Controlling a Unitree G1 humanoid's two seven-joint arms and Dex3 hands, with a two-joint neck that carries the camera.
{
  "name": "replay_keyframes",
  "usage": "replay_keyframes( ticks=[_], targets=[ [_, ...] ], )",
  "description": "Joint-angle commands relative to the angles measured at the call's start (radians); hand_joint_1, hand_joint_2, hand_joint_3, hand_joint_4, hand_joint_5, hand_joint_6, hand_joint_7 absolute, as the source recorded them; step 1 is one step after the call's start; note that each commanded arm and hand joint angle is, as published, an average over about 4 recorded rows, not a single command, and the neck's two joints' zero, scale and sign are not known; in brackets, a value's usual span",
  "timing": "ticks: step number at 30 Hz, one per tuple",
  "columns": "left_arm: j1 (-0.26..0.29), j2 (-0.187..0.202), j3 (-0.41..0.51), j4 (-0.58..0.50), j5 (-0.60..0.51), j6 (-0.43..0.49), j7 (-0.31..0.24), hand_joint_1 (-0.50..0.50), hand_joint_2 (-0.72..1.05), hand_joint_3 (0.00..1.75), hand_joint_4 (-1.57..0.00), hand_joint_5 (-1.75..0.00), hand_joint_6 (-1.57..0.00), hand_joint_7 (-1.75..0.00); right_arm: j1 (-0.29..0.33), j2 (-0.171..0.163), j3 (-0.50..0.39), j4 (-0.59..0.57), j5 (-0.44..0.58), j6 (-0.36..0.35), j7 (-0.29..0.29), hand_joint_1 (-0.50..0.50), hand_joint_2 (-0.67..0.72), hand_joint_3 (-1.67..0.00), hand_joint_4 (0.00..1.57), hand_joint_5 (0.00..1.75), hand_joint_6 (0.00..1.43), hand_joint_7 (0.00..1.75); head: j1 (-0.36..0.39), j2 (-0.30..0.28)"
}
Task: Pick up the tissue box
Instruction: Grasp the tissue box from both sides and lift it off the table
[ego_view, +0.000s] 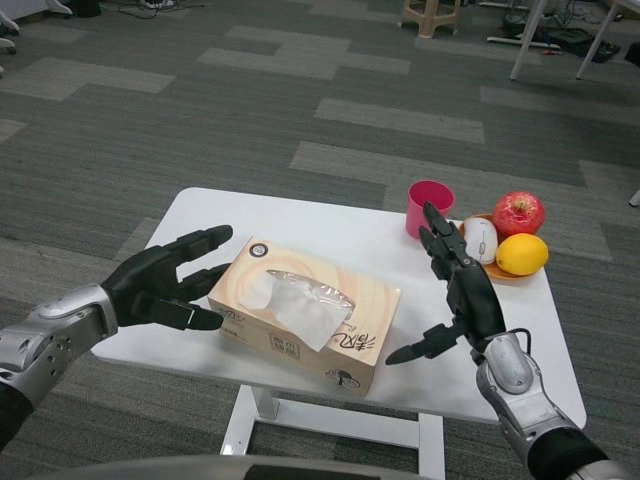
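The tissue box is tan with a faint wood-grain swirl and white tissue at its slot. At the white table's far right corner stand a pink cup, a red apple and a yellow lemon; both hands are black.

A pink cup stands at the far right of the white counter. Right of it, a plate carries a red apple, a yellow lemon and a white mouse-like object.
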Motion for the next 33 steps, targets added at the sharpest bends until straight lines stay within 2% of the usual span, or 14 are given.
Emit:
replay_keyframes(
  ticks=[1,4,10,22,30,33],
  targets=[
    [-0.018,-0.010,-0.013,0.012,0.015,-0.016,-0.008,0.50,1.05,0.35,0.00,-0.21,0.00,0.00,0.012,-0.016,0.003,0.001,0.004,0.007,0.015,-0.29,0.08,-0.16,0.00,0.00,0.00,0.00,-0.010,0.002],
    [-0.026,-0.012,-0.022,0.012,0.015,-0.016,-0.008,0.50,1.05,0.35,0.00,-0.21,0.00,0.00,0.020,-0.018,0.003,0.007,0.004,0.007,0.028,-0.29,0.03,-0.16,0.00,0.00,0.00,0.00,-0.018,-0.004],
    [-0.033,-0.013,-0.032,0.012,0.015,-0.020,-0.008,0.50,1.05,0.35,0.00,-0.21,0.00,0.00,0.038,-0.020,-0.002,0.024,0.004,0.006,0.039,-0.29,0.03,-0.16,0.00,0.00,0.00,0.00,-0.027,-0.016],
    [-0.038,-0.021,-0.047,0.012,0.015,-0.021,-0.008,0.50,1.05,0.35,0.00,-0.21,0.00,0.00,0.051,-0.011,0.010,0.134,0.003,0.006,0.061,-0.29,0.09,-0.16,0.00,0.00,0.00,0.00,-0.032,-0.021],
    [-0.040,-0.027,-0.058,0.012,0.017,-0.023,-0.008,0.50,1.05,0.35,0.00,-0.21,0.00,0.00,0.044,0.015,0.026,0.238,0.002,0.006,0.070,-0.33,0.09,-0.16,0.00,0.00,0.00,0.00,-0.032,-0.020],
    [-0.040,-0.028,-0.062,0.012,0.021,-0.024,-0.008,0.50,1.05,0.35,0.00,-0.21,0.00,0.00,0.033,0.025,0.037,0.266,0.003,0.006,0.070,-0.33,0.14,-0.16,0.00,0.00,0.00,0.00,-0.030,-0.019]
  ],
)
